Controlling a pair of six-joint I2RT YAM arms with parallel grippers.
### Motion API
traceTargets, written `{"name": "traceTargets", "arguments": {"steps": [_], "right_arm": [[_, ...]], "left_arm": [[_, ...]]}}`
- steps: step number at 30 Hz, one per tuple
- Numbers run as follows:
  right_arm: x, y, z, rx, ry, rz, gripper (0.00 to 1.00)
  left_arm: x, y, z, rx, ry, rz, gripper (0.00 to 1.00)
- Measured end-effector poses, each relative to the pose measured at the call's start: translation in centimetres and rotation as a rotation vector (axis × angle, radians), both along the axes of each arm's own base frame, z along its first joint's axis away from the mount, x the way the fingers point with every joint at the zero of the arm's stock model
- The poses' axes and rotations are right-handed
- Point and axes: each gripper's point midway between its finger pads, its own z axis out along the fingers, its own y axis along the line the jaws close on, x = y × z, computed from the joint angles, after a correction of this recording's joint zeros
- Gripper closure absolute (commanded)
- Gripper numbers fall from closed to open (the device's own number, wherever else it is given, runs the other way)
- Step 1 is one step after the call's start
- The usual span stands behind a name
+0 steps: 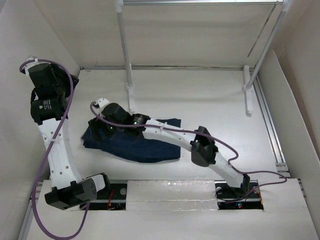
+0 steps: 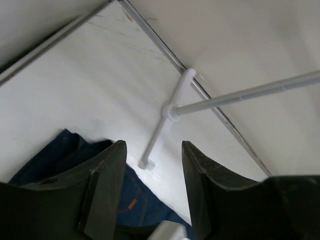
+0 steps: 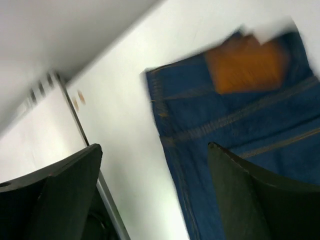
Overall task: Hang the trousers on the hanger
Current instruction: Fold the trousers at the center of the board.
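Left of the trousers (image 1: 145, 145), the left pincer (image 2: 152, 147) is raised, jaws apart and empty. Above the trousers' waistband the right pincer (image 3: 154, 150) is spread wide, gripping nothing. The trousers lie flat on the desk (image 1: 200, 95). One layer alone might be pinched, so the cloth could slip. Counted: one pair of trousers, two pincers, two rack poles (image 1: 124, 45). No hanger is discernible.
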Motion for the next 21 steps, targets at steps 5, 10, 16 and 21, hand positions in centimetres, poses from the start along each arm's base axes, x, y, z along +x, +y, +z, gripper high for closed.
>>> {"name": "traceTargets", "arguments": {"steps": [5,10,16,21], "right_arm": [[-1.3,-1.9,-7.5,-0.124,0.087,0.096,0.06],[2.5,-12.7,-4.6,-0.167,0.097,-0.015,0.99],[7.5,-29.4,4.2,-0.05,-0.054,-0.315,0.51],[3.0,-35.1,-3.4,-0.142,0.064,-0.299,0.16]], "left_arm": [[-0.3,1.6,-2.6,0.031,0.071,0.075,0.54],[0.7,0.8,-7.6,0.007,0.141,0.016,0.6],[0.5,-7.8,-20.0,-0.067,0.353,-0.263,0.6],[-1.3,-15.7,-24.1,-0.034,0.444,-0.496,0.6]]}}
